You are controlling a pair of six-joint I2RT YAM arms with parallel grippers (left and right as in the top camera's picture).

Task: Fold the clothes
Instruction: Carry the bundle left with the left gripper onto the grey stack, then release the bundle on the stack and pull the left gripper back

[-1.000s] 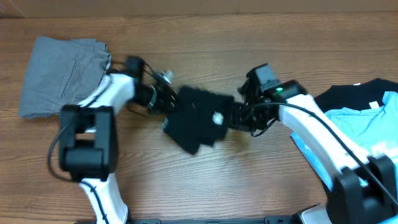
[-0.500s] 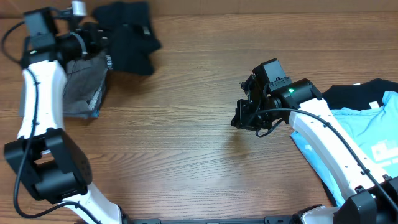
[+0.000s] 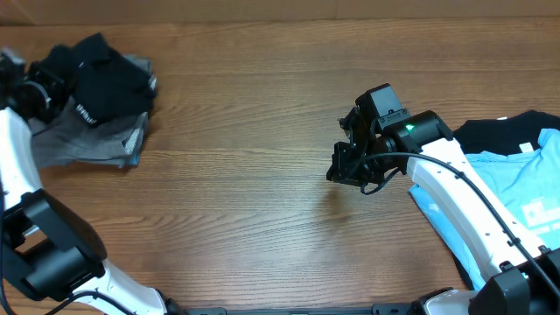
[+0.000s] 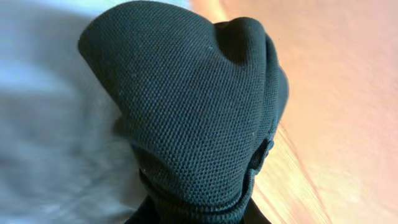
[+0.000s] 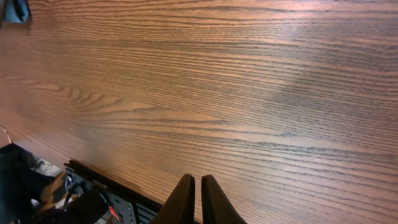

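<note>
On the wood table (image 3: 245, 227), left gripper (image 3: 44, 86) (jaws hidden by cloth, can't tell) should set black garment (image 3: 109, 79) flat & square on grey clothes (image 3: 96, 149); right gripper (image 5: 197, 199): jaws together, empty.

Overhead looks straight down on the whole table (image 3: 262, 219). Left wrist sits very close on the black garment (image 4: 186, 112), also seen overhead top-left. Right wrist looks slantwise across bare wood
</note>
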